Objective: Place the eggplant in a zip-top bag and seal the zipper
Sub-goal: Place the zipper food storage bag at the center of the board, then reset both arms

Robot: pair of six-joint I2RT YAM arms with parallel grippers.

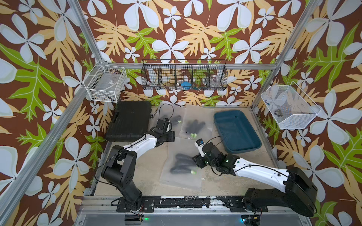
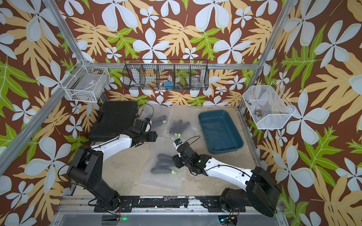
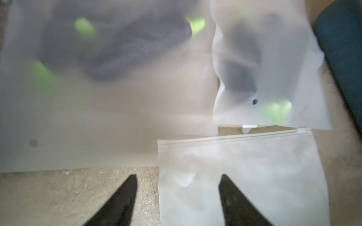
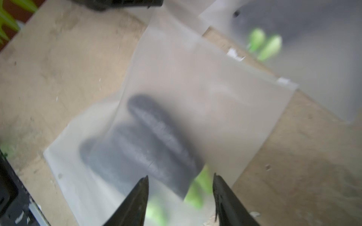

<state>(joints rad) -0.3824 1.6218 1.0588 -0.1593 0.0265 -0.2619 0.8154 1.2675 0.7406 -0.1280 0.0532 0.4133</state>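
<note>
Both agape: right tool (image 4: 180,176) at bagged eggplants (image 4: 148,137), left tool (image 3: 178,176) near zipper (image 3: 235,138).

Left tool (image 3: 178,176) and right tool (image 4: 180,175) both point forward and down, jaws spread apart.

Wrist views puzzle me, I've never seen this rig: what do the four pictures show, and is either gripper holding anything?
Two pictures look down from overhead on two robot arms, the left arm and the right arm. The other two come from a camera on each wrist; the black prongs are gripper fingers. On the table lie three frosted zip-top bags with dark eggplants inside: the near bag, the back-left bag and the back-middle bag, plus a blue tub and a black case. The left gripper and right gripper both stand open at the near bag, holding nothing.
</note>
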